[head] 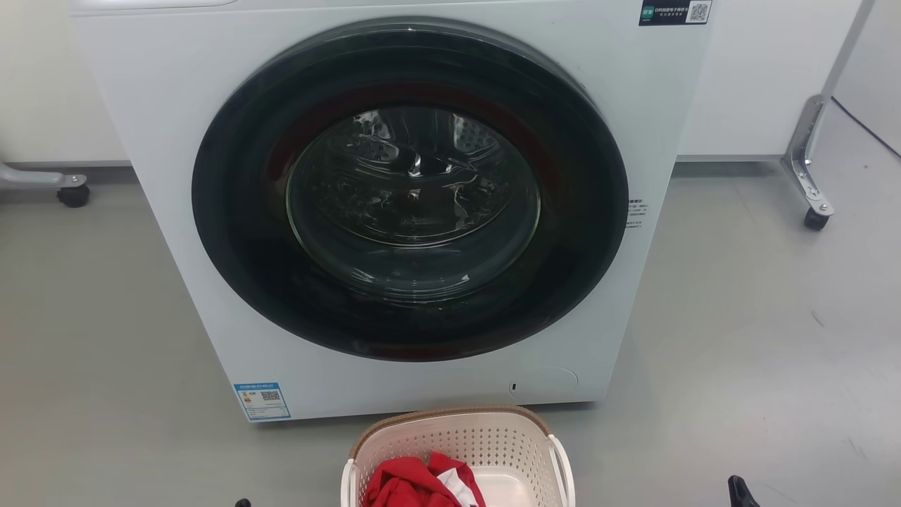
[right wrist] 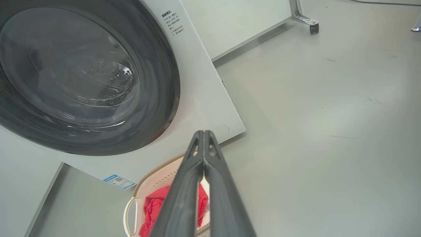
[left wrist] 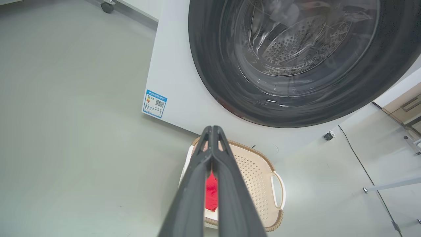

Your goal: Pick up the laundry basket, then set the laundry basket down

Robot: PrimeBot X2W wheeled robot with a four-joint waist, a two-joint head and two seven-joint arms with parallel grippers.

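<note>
The left gripper [left wrist: 213, 129] and right gripper [right wrist: 204, 132] are both hanging with jaws pressed together, holding nothing, out to either side of the basket [head: 457, 440]. The basket is sitting on the floor [head: 739, 317] just in front of the washer [head: 176, 105], whose dark round door [head: 232, 211] is looming right behind it. The head view is cutting off the basket's near end and its red cloth [head: 408, 486], while each wrist view is showing one whole white handle [left wrist: 279, 191].

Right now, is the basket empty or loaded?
Partly loaded: the basket holds red cloth on its left side, with bare cream bottom beside it. It stands upright on the floor before the washer.
</note>
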